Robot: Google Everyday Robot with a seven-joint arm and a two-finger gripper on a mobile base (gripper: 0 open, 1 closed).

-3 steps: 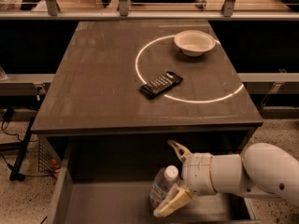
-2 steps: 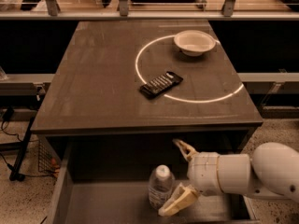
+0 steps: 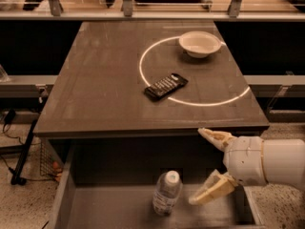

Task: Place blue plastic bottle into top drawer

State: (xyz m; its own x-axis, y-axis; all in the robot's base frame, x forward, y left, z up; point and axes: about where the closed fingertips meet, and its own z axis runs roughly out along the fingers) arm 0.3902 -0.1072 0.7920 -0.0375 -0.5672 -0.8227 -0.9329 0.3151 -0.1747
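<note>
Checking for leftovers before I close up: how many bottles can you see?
1. The blue plastic bottle stands in the top drawer, beside the open gripper and apart from it. The drawer's front is cut off, so more could be hidden.

Dim, warm light is coming from overhead and tinting everything brownish. A bright ring of light (image 3: 205, 103) is glowing on the bench (image 3: 95, 94), and the white bowl (image 3: 200, 43) is glaring a little. The bench edge is throwing deep shadow into the far part of the top drawer (image 3: 109, 209). My gripper (image 3: 212, 165) is hanging there at the right, its spread fingers catching pale light.
</note>
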